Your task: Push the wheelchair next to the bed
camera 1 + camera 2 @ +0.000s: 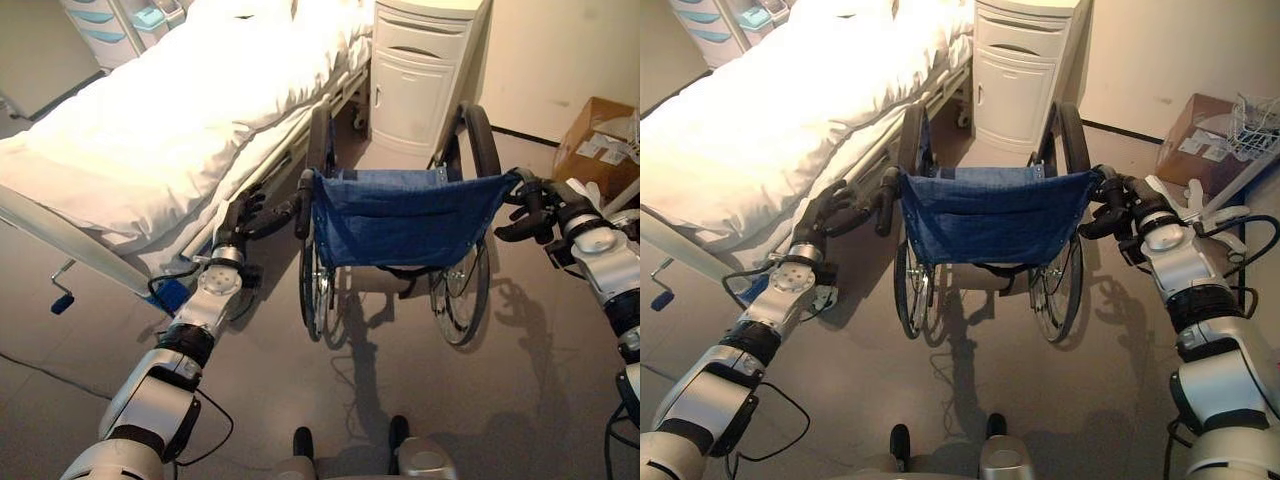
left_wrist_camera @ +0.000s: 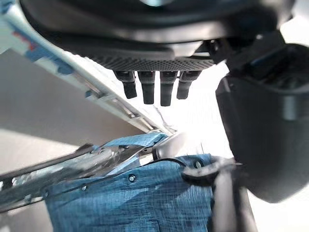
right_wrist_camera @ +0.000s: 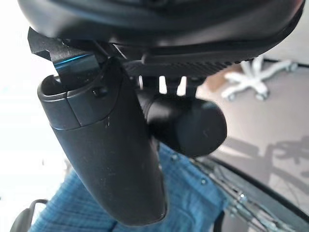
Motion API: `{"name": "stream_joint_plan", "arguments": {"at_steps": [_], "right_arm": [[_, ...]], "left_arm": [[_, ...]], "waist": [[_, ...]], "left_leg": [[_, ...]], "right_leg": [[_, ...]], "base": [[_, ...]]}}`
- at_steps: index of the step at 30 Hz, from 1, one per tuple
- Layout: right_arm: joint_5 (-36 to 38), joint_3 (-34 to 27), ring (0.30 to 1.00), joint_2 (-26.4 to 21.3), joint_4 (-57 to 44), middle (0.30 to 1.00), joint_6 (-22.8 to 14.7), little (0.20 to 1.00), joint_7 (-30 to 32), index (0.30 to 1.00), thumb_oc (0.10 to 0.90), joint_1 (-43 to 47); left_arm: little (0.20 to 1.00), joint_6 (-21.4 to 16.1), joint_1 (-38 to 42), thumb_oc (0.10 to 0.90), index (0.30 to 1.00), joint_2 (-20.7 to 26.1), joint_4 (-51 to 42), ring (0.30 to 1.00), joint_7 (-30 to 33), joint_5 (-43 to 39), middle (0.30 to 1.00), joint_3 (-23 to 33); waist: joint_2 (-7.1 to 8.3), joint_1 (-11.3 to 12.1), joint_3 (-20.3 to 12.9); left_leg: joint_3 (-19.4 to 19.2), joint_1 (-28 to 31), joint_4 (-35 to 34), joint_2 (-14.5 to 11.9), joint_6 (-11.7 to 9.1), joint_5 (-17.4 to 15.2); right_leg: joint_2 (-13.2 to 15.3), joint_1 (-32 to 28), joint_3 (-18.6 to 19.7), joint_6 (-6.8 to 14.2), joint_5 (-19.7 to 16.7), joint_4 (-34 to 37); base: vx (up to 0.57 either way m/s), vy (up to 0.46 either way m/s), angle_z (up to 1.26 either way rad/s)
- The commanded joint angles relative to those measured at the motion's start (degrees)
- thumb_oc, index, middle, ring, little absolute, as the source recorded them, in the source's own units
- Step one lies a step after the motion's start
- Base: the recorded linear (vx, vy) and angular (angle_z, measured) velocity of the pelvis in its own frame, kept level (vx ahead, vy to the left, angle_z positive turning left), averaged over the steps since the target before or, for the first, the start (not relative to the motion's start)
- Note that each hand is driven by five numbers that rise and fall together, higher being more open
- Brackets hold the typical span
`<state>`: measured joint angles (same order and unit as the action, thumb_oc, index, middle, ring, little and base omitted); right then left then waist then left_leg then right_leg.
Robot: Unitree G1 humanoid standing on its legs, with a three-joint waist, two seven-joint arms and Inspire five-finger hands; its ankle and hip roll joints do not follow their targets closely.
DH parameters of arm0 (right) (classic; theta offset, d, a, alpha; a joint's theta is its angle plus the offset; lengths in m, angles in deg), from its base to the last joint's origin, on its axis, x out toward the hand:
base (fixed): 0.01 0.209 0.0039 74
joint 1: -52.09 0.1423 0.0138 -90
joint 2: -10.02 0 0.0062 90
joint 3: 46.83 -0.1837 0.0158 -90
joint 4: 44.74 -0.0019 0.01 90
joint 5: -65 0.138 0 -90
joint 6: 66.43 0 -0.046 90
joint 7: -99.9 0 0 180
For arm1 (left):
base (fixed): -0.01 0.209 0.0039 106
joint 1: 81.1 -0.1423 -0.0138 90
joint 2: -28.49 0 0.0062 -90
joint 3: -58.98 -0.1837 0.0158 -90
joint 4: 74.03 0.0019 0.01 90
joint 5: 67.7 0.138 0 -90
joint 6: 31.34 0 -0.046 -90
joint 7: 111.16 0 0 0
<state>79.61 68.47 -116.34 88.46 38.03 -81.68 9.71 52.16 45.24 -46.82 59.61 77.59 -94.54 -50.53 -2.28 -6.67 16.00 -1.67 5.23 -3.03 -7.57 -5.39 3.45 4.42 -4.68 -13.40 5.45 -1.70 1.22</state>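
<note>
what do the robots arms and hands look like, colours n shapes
Both arms are silver-grey rounded shells split by black joint bands, each ending in a round silver wrist disc. The left hand and right hand are dark, nearly black, with slim segmented fingers and a thick, smooth, rounded thumb. The palm has a fine dotted texture.

Both arms reach forward and slightly inward. The left hand (image 1: 836,212) has its fingers extended, thumb apart. The right hand (image 1: 1118,205) is open, thumb apart.

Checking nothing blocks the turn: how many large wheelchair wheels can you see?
2: the left wheel near the bed, the right wheel below the right hand. Small front casters may be hidden.
</note>
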Motion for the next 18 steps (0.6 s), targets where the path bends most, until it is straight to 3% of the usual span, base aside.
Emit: {"name": "stream_joint_plan", "arguments": {"at_steps": [1, 11, 15, 18], "right_arm": [[4.62, -2.81, 0.9, -3.58, -4.43, 0.9, -8.8, 0.9, 0.75, 0.9, 0.8, 8.7], [16.02, -7.02, 0.9, -5.66, -1.24, 0.9, -10.71, 0.9, 1.93, 0.9, 0.8, 8.05], [15.0, -8.83, 0.9, -6.65, 0.15, 0.9, -11.46, 0.9, 1.88, 0.9, 0.8, 6.82], [9.86, -9.4, 0.9, -8.39, 2.38, 0.9, -13.02, 0.9, 1.7, 0.9, 0.8, 6.0]], "left_arm": [[0.9, -5.99, 2.31, 0.8, 0.9, 6.21, -3.11, 0.9, -3.41, -11.27, 0.9, 2.56], [0.9, -5.5, -0.21, 0.8, 0.9, 5.19, 0.84, 0.9, -8.91, -20.56, 0.9, 6.05], [0.9, -5.68, -1.4, 0.8, 0.9, 5.05, 2.1, 0.9, -9.91, -20.31, 0.9, 6.53], [0.9, -5.72, -2.54, 0.8, 0.9, 4.91, 2.99, 0.9, -11.05, -20.07, 0.9, 6.75]], "waist": [[5.87, 3.47, -6.92], [6.02, 3.0, -8.19], [6.21, 2.9, -8.37], [6.41, 2.92, -8.48]], "left_leg": [[-4.01, 5.84, 6.26, 1.5, 1.12, -10.15], [-5.04, 6.28, 6.11, 1.36, 1.39, -10.5], [-5.27, 6.08, 6.24, 1.36, 1.46, -10.58], [-5.47, 5.86, 6.33, 1.31, 1.58, -10.6]], "right_leg": [[3.77, 4.63, 5.62, 1.97, -1.88, -2.99], [3.3, 3.22, 5.62, 1.82, -0.99, -2.14], [3.18, 2.93, 5.77, 1.87, -0.98, -1.69], [3.13, 2.97, 6.03, 1.93, -0.97, -1.5]], "base": [[0.0, 0.0, 0.0], [0.0, 0.0, 0.0], [0.0, -0.01, 0.02], [-0.01, -0.02, 0.05]]}}
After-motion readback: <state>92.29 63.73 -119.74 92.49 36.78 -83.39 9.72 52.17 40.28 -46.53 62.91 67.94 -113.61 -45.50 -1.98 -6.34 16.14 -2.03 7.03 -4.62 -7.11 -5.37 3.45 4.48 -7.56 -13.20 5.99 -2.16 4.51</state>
